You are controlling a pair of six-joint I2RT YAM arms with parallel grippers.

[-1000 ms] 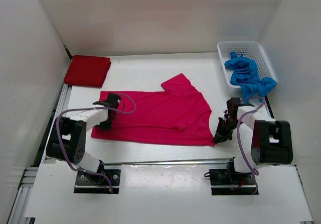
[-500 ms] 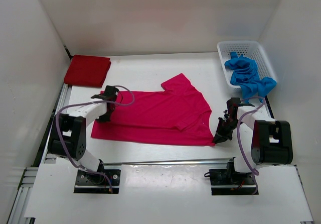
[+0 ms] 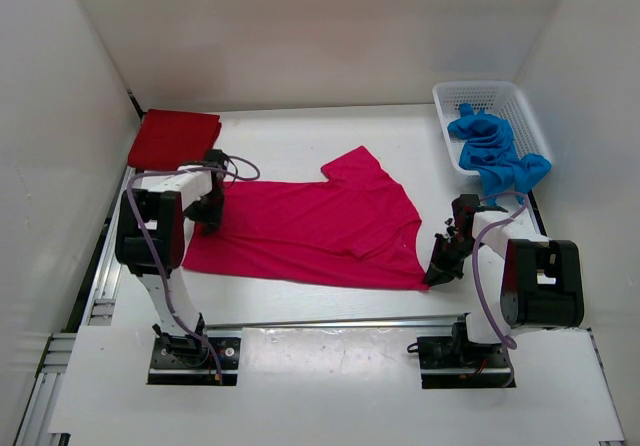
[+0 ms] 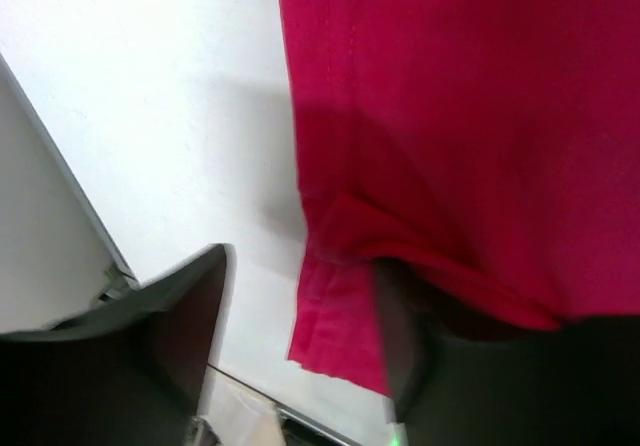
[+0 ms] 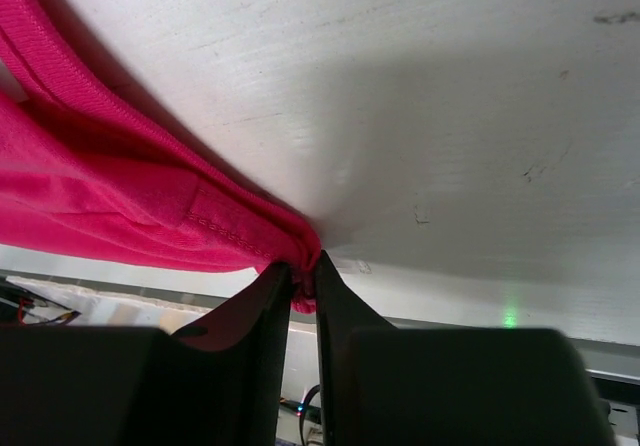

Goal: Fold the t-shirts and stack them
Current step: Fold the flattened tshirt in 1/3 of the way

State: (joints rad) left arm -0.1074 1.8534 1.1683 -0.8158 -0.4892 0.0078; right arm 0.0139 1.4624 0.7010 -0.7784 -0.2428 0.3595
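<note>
**A:** Where is the magenta-pink t-shirt?

**B:** It is spread across the middle of the overhead view, lying on the white counter. One sleeve points toward the top of the frame and the neckline faces right.

**A:** And the right end effector?

**B:** It sits at the shirt's lower right corner. In its wrist view the right end effector is closed almost fully, and a bunched fold of magenta cloth is pinched between the tips.

**A:** The left end effector?

**B:** It is at the shirt's left edge, in the left-centre of the overhead view. Its own camera shows the left end effector gaping, with bare counter visible between the two dark fingers. A corner of the hem hangs in front of the right-hand finger in that frame and is not clamped.

**A:** The other shirts?

**B:** The dark red t-shirt lies folded in a neat rectangle at the upper left, just above the left arm. The bright blue t-shirt is crumpled in the white mesh basket at the upper right, and part of it spills over the basket's lower rim.
</note>
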